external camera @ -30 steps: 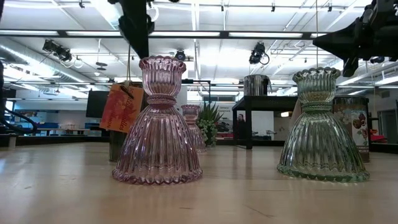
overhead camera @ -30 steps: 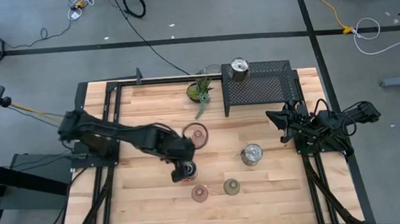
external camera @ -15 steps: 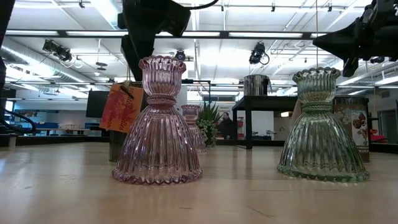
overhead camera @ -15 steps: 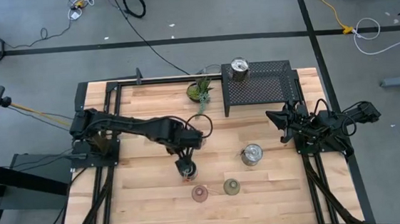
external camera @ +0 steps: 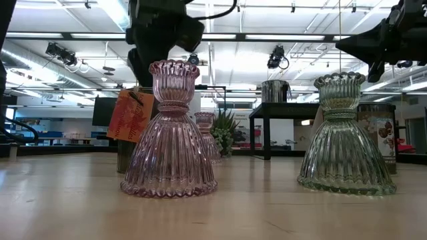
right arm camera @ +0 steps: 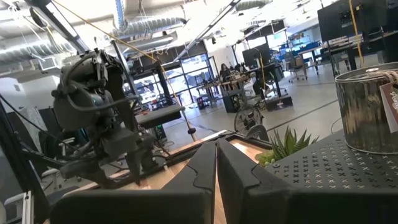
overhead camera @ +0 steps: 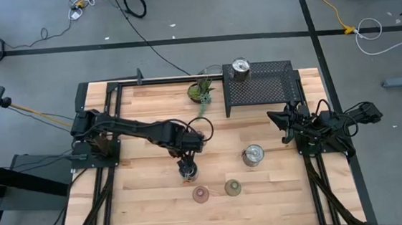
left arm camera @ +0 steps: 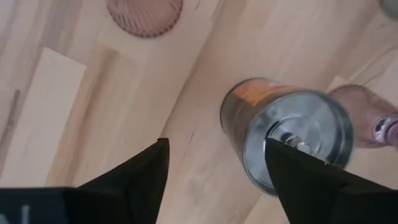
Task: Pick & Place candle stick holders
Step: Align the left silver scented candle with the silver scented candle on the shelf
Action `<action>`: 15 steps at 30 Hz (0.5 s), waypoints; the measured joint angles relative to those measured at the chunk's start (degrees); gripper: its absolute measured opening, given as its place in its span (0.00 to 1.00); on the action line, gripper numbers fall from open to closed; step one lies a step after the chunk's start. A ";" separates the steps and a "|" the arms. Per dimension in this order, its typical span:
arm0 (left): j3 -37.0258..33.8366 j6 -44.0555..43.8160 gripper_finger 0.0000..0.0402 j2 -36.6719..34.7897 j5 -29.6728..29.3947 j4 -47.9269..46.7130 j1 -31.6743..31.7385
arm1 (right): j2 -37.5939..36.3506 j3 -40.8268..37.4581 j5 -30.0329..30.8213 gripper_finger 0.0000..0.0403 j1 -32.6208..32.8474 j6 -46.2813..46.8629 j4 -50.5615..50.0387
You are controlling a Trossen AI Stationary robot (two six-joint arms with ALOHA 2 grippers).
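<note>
A silver holder with an orange label [overhead camera: 188,174] stands on the table; it also shows in the left wrist view [left arm camera: 292,140]. My left gripper [overhead camera: 187,162] hangs just above it, open, pointing down [left arm camera: 221,171]; I see no touch. Another silver holder [overhead camera: 253,155] stands to the right, and a third [overhead camera: 240,68] stands on the black mesh rack [overhead camera: 263,86]. A pink glass holder [overhead camera: 201,193] and an olive-green one [overhead camera: 232,188] stand near the front edge. A second pink one [left arm camera: 144,12] stands farther back, under my left arm. My right gripper [overhead camera: 273,116] is shut and empty at the right.
A small potted plant [overhead camera: 201,92] stands at the far edge, left of the rack. Black frame rails run along the table's left and right sides. Bare wood lies at the front left [overhead camera: 143,203].
My left arm has lowered its gripper. Its gripper, which was higher above the orange-labelled silver holder, now points down over it. The holder stands where it was. The far pink holder is now hidden under the arm in the high view.
</note>
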 joint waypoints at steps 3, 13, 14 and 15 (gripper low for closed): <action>-1.39 -1.15 0.64 0.02 1.75 1.52 0.00 | 0.00 0.00 0.00 0.04 0.00 0.02 0.00; -1.78 -2.56 0.63 0.02 1.77 1.67 0.00 | 0.00 0.01 0.00 0.04 -0.01 0.01 0.00; -1.78 -2.63 0.63 0.02 2.16 1.69 0.00 | 0.00 0.01 0.00 0.04 -0.01 0.00 0.00; -1.78 -2.68 0.63 0.02 2.55 1.71 -0.05 | 0.00 0.01 0.00 0.04 0.01 0.02 0.00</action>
